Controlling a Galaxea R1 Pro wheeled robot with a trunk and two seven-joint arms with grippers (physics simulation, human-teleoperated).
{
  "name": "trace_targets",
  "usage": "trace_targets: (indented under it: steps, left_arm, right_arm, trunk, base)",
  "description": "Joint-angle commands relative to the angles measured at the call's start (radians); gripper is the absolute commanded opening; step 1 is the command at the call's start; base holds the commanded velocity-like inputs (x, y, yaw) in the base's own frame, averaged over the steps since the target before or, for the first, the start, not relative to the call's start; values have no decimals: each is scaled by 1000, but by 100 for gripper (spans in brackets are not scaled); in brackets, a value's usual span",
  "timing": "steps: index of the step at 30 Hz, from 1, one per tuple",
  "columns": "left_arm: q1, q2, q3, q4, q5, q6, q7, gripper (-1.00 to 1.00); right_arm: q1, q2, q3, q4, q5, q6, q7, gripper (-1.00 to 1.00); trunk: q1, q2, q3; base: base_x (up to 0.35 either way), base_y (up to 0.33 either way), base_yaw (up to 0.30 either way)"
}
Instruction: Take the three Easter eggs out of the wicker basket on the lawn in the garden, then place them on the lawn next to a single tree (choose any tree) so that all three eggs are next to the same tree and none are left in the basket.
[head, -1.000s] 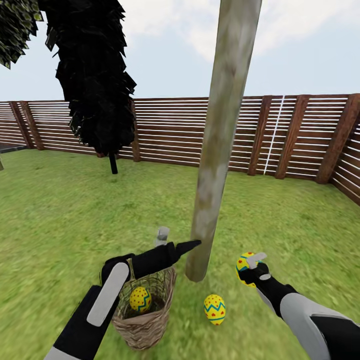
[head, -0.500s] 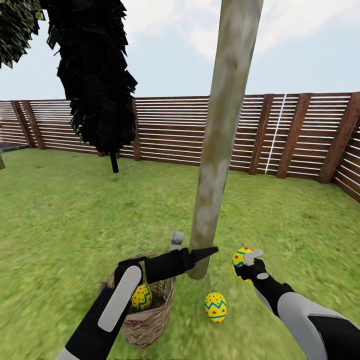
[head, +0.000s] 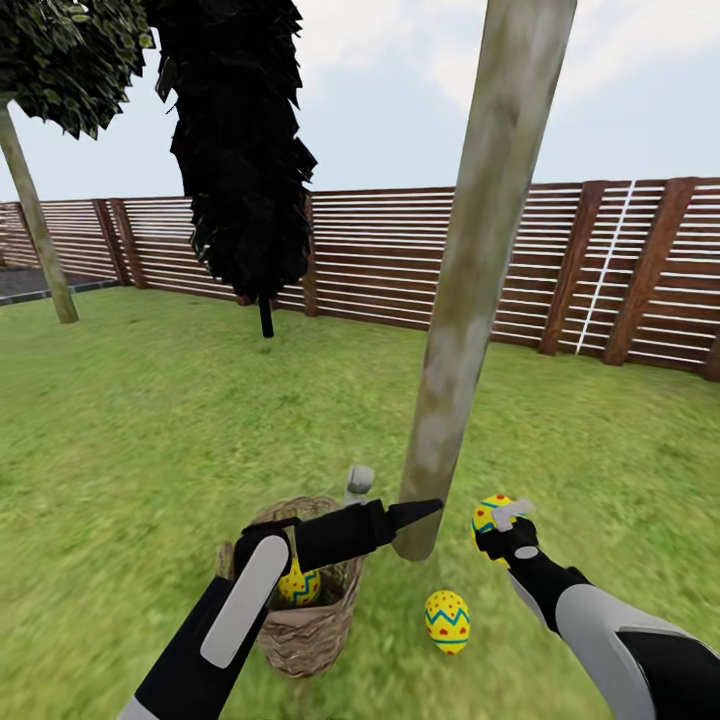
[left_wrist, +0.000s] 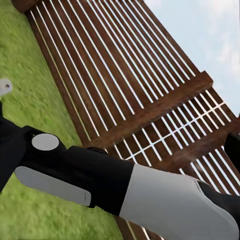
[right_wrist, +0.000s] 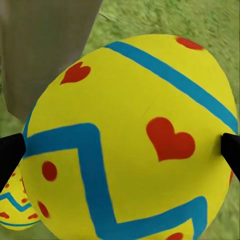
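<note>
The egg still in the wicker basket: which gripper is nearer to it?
Left. The left gripper hovers to the right of the egg inside the basket. The right gripper is beside the tree, shut on another egg.

right gripper (head: 503, 520) grips one egg (head: 487, 515) beside tree trunk (head: 470, 300); second egg (head: 447, 621) on lawn (head: 150, 430); third egg (head: 299, 584) inside wicker basket (head: 305, 630).

Brown slatted fence (head: 400, 260) around green grass, black-foliaged tree (head: 240, 150), pale cloudy sky (head: 400, 90).
</note>
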Motion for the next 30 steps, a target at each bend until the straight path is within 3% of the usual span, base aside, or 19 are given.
trace_targets:
  steps: [1, 8, 14, 26, 29, 30]
  left_arm:
    - [-1, -1, 1, 1, 2, 6, -1, 100]
    - [-1, -1, 1, 3, 3, 6, 0, 100]
    - [4, 1, 1, 3, 5, 3, -5, 100]
    - [5, 1, 1, 3, 5, -8, -4, 100]
    - [5, 1, 1, 2, 12, -5, -5, 100]
    - [5, 2, 0, 2, 34, -4, -5, 100]
  right_arm:
    - [0, 0, -5, 3, 8, -4, -3, -100]
    - [1, 1, -4, 8, 8, -5, -1, -100]
    - [0, -1, -4, 7, 8, -8, -1, -100]
    - [0, 2, -4, 0, 10, -7, -9, -100]
    - [0, -1, -4, 2, 10, -4, -88, -100]
    - [0, -3, -3, 4, 11, -4, -135, -100]
  trunk:
    - [0, 0, -2]
    - [0, 0, -8]
    - [0, 0, -13]
    - [46, -84, -54]
    - [57, -105, -63]
    - [61, -112, -66]
  base:
    - [0, -335, 248]
    - [0, -329, 247]
    - [0, -36, 222]
    - [0, 0, 47]
    - [0, 0, 0]
    - [0, 0, 0]
